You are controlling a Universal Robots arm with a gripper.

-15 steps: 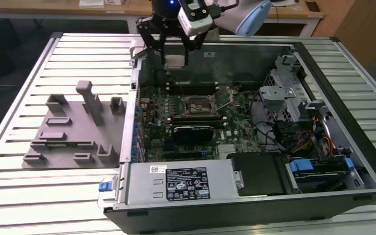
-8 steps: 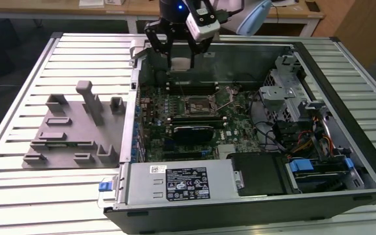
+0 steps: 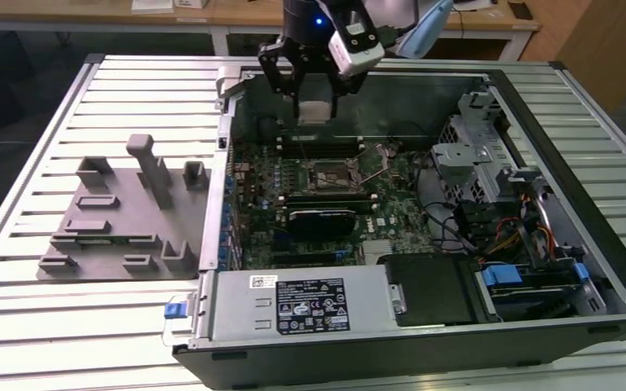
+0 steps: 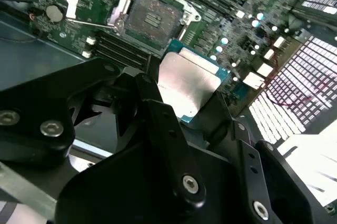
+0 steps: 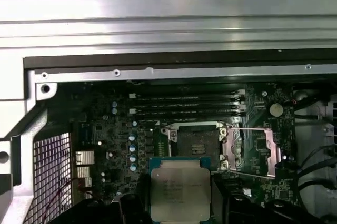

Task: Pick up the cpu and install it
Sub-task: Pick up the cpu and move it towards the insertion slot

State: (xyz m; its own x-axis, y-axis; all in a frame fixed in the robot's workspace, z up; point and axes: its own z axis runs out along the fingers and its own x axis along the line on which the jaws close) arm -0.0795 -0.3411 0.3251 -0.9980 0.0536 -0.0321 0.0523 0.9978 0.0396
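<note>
In the exterior view, a slatted metal table (image 3: 139, 98) is carrying everything. On that view's left a grey fixture (image 3: 117, 216) is sitting on the slats, its posts standing upright and its shallow pockets facing up. Just beside it an open case (image 3: 400, 358) is lying on its side.

Inside the case, a green board (image 3: 270, 195) is covering the floor. A grey power supply (image 3: 291, 301) is filling the near corner.

The gripper (image 3: 310, 104) is hanging over the far part of the board, near the case's back wall. Its black fingers (image 4: 158, 119) are closed in on two opposite edges of the cpu (image 3: 313, 112), gripping it with the silver top facing the wrist. The cpu is hanging in the air, clear of the board.

The socket (image 3: 328, 173) is sitting mid-board. In both wrist views it is showing a bare contact field (image 5: 197, 142) (image 4: 152, 16), with its load plate (image 5: 255, 150) swung open to one side. In the first wrist view the cpu (image 5: 180, 192) is showing just beside the socket, not over it. In the second wrist view the cpu (image 4: 187, 84) is overlapping the board next to the socket's frame. Long memory slots (image 5: 184, 104) are running along the socket's far side.

Toward the exterior view's right, a metal drive cage (image 3: 476, 138) is standing against the case wall. Below it, bundled cables (image 3: 509, 236) are running down to the drives in the near corner.
</note>
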